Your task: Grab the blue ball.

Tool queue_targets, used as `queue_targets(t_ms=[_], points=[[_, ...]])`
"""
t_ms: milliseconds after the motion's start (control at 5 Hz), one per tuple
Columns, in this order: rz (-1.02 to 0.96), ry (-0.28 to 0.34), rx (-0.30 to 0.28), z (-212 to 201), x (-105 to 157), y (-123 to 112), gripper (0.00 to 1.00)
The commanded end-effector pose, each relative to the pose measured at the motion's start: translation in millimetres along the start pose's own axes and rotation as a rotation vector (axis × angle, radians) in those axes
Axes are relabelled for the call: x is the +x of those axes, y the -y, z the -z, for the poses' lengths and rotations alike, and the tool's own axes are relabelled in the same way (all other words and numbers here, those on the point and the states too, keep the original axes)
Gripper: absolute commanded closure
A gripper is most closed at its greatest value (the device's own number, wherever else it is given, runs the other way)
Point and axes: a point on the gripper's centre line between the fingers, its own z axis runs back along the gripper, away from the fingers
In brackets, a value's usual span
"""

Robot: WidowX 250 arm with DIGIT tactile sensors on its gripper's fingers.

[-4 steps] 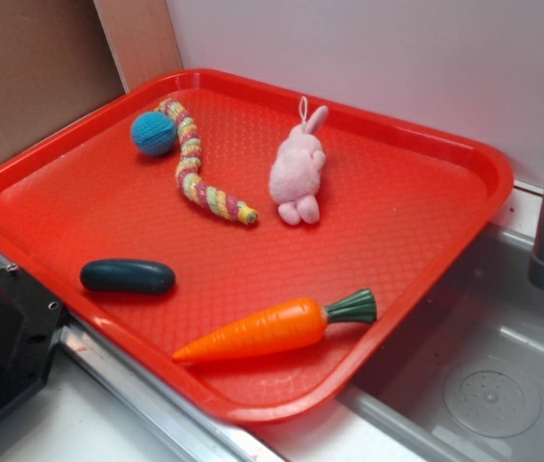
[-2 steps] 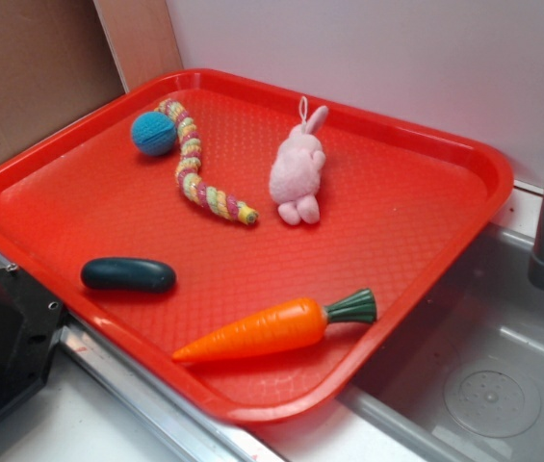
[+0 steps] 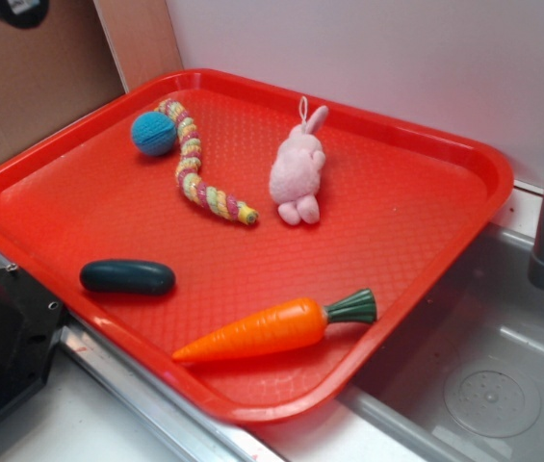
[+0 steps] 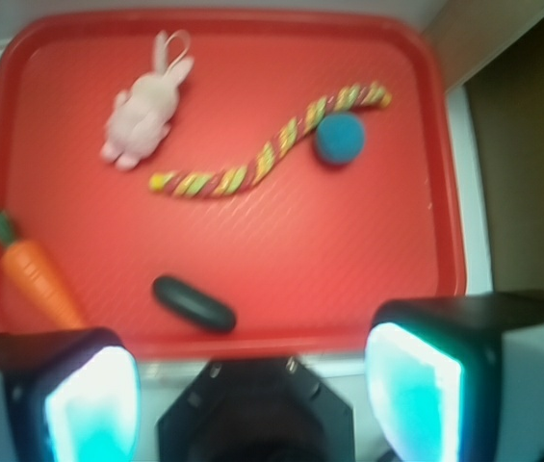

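Gripper (image 4: 252,385) just entered top-left of your exterior view, jaws spread, empty (high for overview); blue ball (image 3: 154,133) rests against the rope toy (image 3: 199,173).

- Ball (image 3: 154,133) sits in tray's (image 3: 416,241) far-left corner, touching the rope toy (image 3: 199,173).
- Bunny (image 3: 297,169) right of rope.
- Cucumber (image 3: 127,277) and carrot (image 3: 272,330) along the near edge.

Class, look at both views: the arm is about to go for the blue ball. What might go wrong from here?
1. The blue ball touches the striped knitted rope; closing fingers may snag the rope instead.
2. The ball sits near the red tray's raised corner rim, so a finger could strike it.
3. The gripper is high above the tray, so a round ball may roll if nudged.
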Motion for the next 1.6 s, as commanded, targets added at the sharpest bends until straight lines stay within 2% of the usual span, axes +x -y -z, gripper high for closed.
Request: queue_targets(t_ms=[0, 200, 400, 800, 1000, 1200, 1400], points=[[-0.08, 0.099, 0.006, 51, 36, -25, 0.0], [-0.106, 0.127, 0.03, 73, 52, -40, 0.0], [-0.089, 0.139, -0.011, 104, 69, -61, 0.0], [-0.126, 0.088, 0.012, 148, 84, -94, 0.0], [-0.102, 0.061, 0.007, 170, 92, -99, 0.0], [-0.034, 0.059, -0.106, 188, 101, -97, 0.0], [0.009, 0.066, -0.167, 201, 105, -92, 0.26]])
